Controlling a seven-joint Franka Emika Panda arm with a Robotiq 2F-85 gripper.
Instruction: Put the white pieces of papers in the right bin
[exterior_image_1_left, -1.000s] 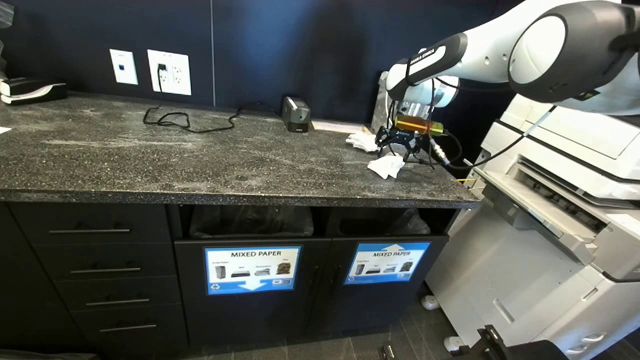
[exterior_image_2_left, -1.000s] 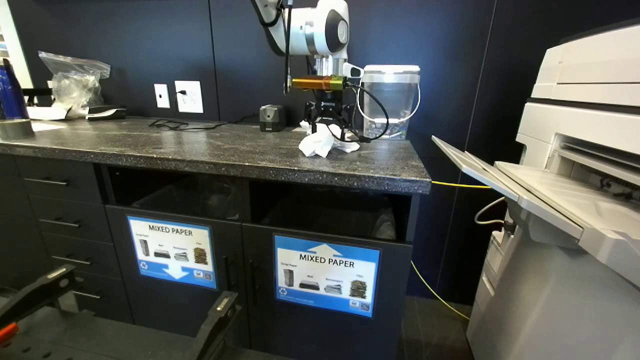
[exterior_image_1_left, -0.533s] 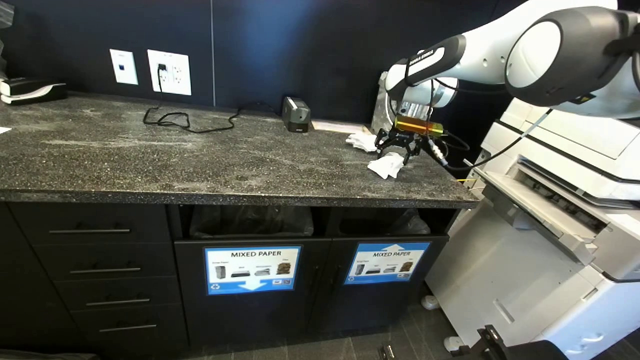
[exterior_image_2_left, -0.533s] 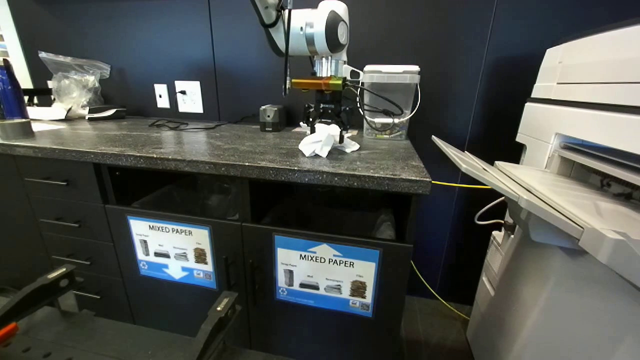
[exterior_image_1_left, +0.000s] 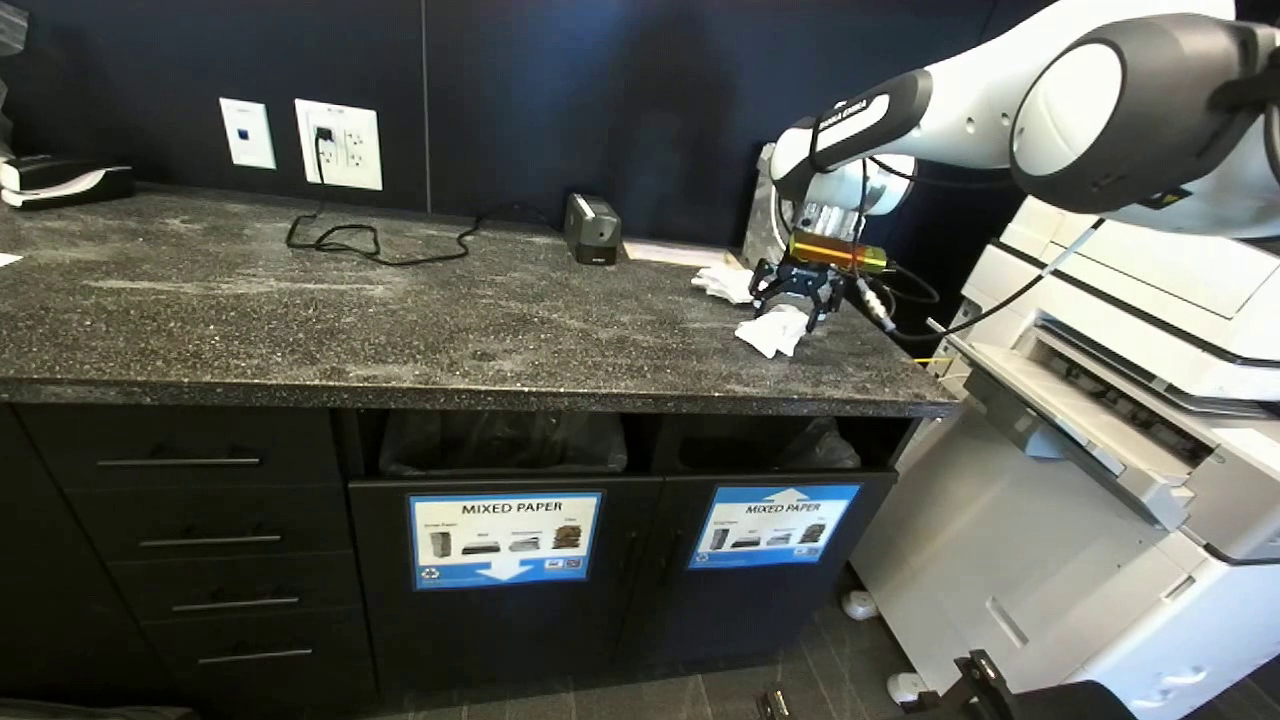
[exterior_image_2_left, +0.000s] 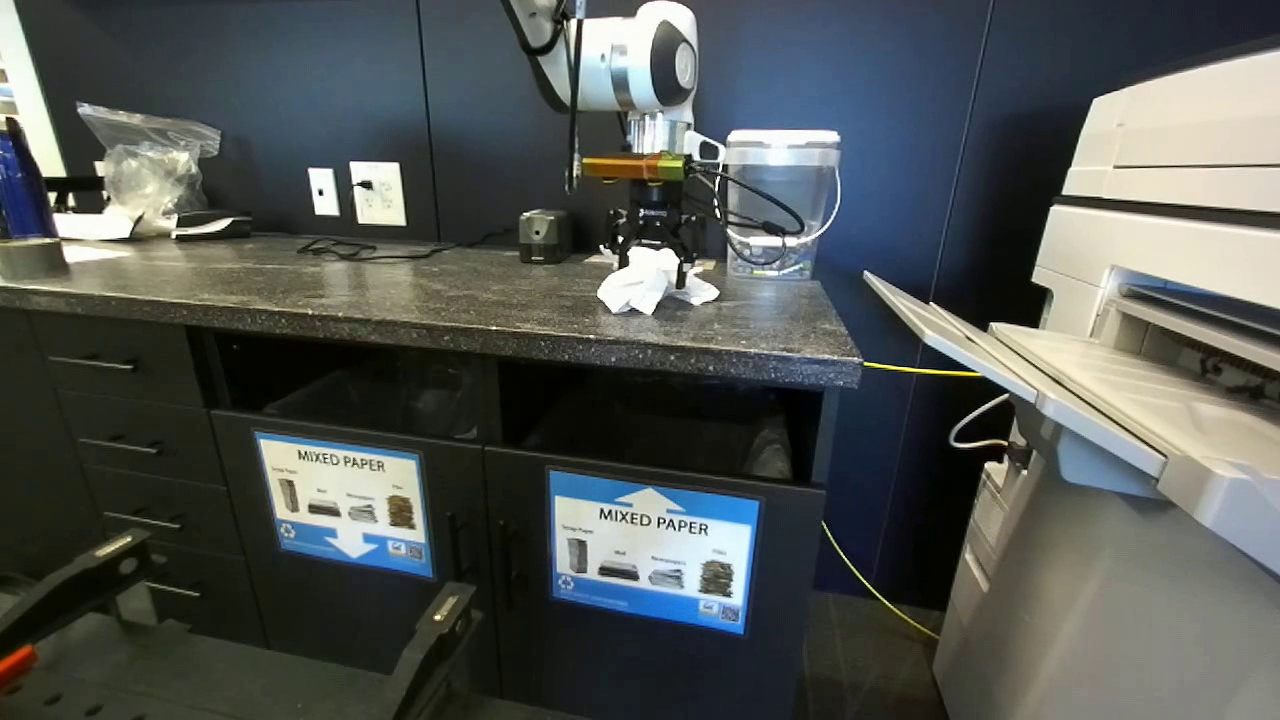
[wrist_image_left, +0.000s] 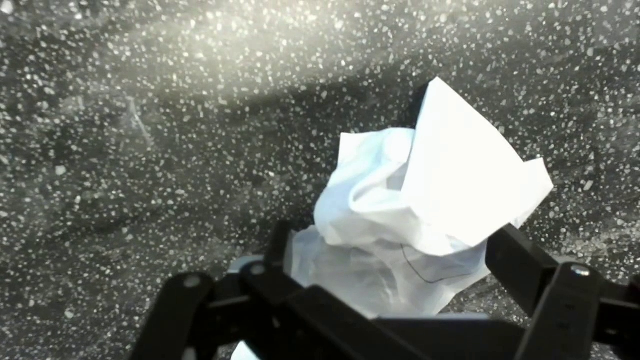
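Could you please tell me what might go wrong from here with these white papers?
In the wrist view, much of the crumpled white paper spills beyond the open gripper, so closing might catch only part of it. The right bin opens under the countertop, so the paper could snag on its edge. Both the up-arrow sign and the down-arrow sign read MIXED PAPER, so the two could be confused.

A crumpled white paper (wrist_image_left: 425, 190), sharply creased with one corner lifted, lay on the bench (exterior_image_1_left: 450, 330); a second white paper (exterior_image_1_left: 723, 283) (partly hidden) sat farther back. Below, the right bin (exterior_image_2_left: 650, 660) stood open along its top, its dark front bearing a blue-and-white MIXED PAPER sign (exterior_image_2_left: 653, 550) with an upward arrow.
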